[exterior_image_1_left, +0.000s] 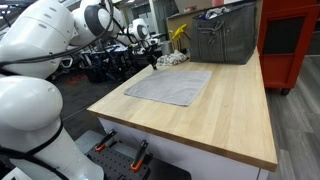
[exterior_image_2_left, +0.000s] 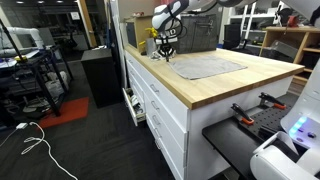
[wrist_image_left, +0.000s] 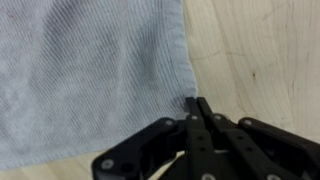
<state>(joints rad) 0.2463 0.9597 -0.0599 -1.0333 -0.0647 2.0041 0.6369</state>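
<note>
In an exterior view the cloth (exterior_image_1_left: 170, 85) lies flat on the wooden tabletop (exterior_image_1_left: 235, 115), in the half towards the far edge. A grey bin (exterior_image_1_left: 225, 35) stands along that edge. The cloth's far end is flat too (exterior_image_1_left: 172, 60), and the arm (exterior_image_1_left: 100, 20) reaches in with its jaws just above that end, near a long edge of the tabletop.

In the other exterior view the jaws hang low over the tabletop (exterior_image_2_left: 200, 92) near its far corner, close to the front edge above the drawers (exterior_image_2_left: 160, 110). They sit at the end of the cloth (exterior_image_2_left: 210, 67), and the rest of the sheet spreads away from them towards the middle.

In the wrist view the fingertips (wrist_image_left: 203, 110) are pressed together right on the cloth's (wrist_image_left: 90, 70) hem, where it meets bare wood. The jaws look clenched on that edge, with only a thin fold caught between them.

Judging by this, the step in hand is a pinch on one edge of the cloth, made but not yet tested. With so little fabric caught, the next move calls for a slow, low pull, since a quick tug could slip the hem free.
</note>
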